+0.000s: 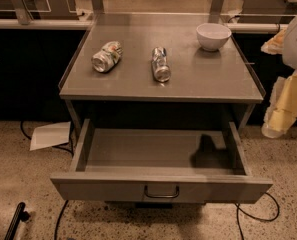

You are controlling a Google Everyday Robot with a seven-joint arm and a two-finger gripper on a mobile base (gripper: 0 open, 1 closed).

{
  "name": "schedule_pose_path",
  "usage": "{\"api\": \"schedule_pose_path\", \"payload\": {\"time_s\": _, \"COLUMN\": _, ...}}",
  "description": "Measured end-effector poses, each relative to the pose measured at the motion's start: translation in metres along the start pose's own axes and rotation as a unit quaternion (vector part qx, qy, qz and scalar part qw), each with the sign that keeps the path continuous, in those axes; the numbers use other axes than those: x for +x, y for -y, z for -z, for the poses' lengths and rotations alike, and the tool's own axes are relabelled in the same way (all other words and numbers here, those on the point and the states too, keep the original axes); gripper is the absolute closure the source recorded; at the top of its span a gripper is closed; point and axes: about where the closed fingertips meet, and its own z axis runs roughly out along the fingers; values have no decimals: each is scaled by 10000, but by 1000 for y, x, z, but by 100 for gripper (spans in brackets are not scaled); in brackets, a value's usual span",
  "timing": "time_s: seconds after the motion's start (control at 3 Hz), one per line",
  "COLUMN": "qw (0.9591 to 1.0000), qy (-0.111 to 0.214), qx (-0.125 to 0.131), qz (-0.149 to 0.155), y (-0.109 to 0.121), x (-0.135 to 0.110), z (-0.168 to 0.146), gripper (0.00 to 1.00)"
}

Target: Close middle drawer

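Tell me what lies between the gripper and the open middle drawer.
Nothing. In the camera view the gripper hangs at the right edge, beside the table, and only bare floor shows between it and the middle drawer.

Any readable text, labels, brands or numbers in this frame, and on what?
No text is legible.
Left can: patterned label, too blurred to read.
Right can: likewise unreadable.
Middle drawer, open, plain front: no markings visible.
Gripper, at the right edge beside the table: no markings visible.

The middle drawer (158, 186) is pulled out under the desk (213, 79). A left can (107, 57) and a right can (161, 64) lie on top, with a white bowl (213, 35) back right. The gripper (274, 126) hangs at the right edge, apart from the drawer.
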Motion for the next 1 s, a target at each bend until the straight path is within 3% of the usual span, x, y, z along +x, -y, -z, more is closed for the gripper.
{"api": "schedule_pose_path", "payload": {"time_s": 0.33, "qw": 10000, "qy": 1, "qx": 0, "qz": -1, "y": 0, "x": 0, "z": 0, "gripper": 0}}
{"api": "schedule_pose_path", "payload": {"time_s": 0.67, "qw": 9994, "qy": 249, "qx": 46, "qz": -236, "y": -5, "x": 12, "z": -21, "gripper": 0}}
{"api": "schedule_pose_path", "payload": {"time_s": 1.0, "qw": 9930, "qy": 814, "qx": -187, "qz": -834, "y": -22, "x": 43, "z": -85, "gripper": 0}}
